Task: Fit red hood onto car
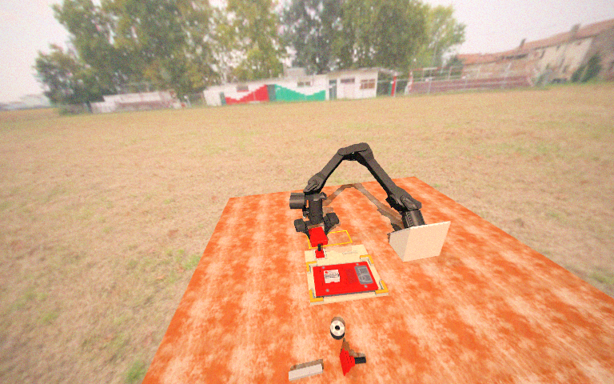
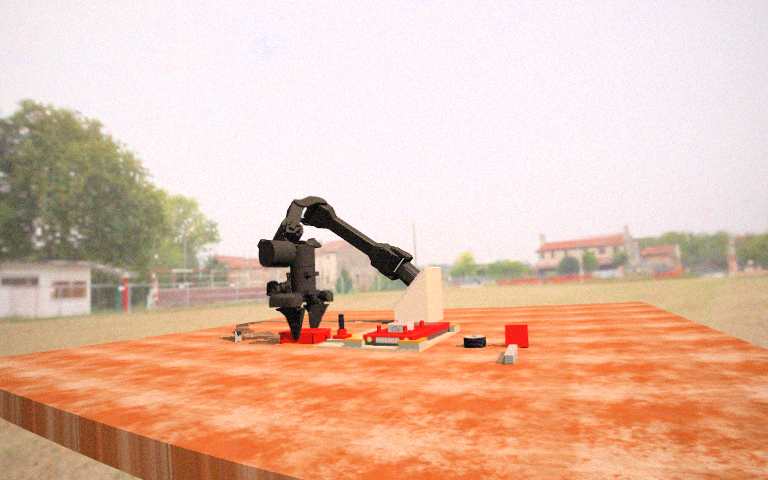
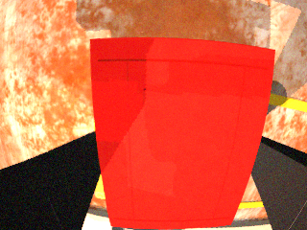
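Observation:
The red hood (image 1: 318, 238) (image 2: 318, 337) (image 3: 192, 120) lies flat on the table, roof up, just behind the jig. My gripper (image 1: 318, 231) (image 2: 306, 333) (image 3: 178, 141) points straight down over it, one finger at each long side. Both fingers meet the hood's edges in the wrist view, so it is shut on the hood; the tips are hidden behind those edges. The red chassis (image 1: 348, 290) (image 2: 428, 329) sits in the cream jig (image 1: 344, 298) with yellow corners. The pale engine block (image 1: 331, 276) (image 2: 396, 327) stands on its deck, with short pegs around it.
A red base with a black post (image 1: 319, 248) (image 2: 341, 321) stands between hood and chassis. A black-and-white wheel (image 1: 336, 327) (image 2: 474, 341), a red wedge (image 1: 346, 361) (image 2: 515, 335) and a grey bar (image 1: 305, 370) (image 2: 510, 354) lie in front of the jig. A cream panel (image 1: 428, 242) (image 2: 433, 294) stands by the arm's base.

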Controlling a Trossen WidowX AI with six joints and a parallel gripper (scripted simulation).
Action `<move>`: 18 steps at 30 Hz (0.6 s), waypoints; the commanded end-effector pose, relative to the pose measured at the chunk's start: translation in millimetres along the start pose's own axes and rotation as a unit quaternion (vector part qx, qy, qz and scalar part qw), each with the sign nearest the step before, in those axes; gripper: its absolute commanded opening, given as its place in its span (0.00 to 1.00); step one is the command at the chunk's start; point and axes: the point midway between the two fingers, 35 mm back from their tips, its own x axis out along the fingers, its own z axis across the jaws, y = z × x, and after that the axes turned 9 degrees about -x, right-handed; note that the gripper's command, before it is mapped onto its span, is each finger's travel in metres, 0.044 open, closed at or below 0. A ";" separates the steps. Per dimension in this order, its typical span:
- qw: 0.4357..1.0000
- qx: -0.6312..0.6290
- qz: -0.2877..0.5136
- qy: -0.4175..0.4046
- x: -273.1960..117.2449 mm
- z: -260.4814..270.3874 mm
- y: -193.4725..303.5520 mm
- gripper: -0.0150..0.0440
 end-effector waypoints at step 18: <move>1.000 0.000 0.001 0.000 -29.2 0.2 0.0 0.25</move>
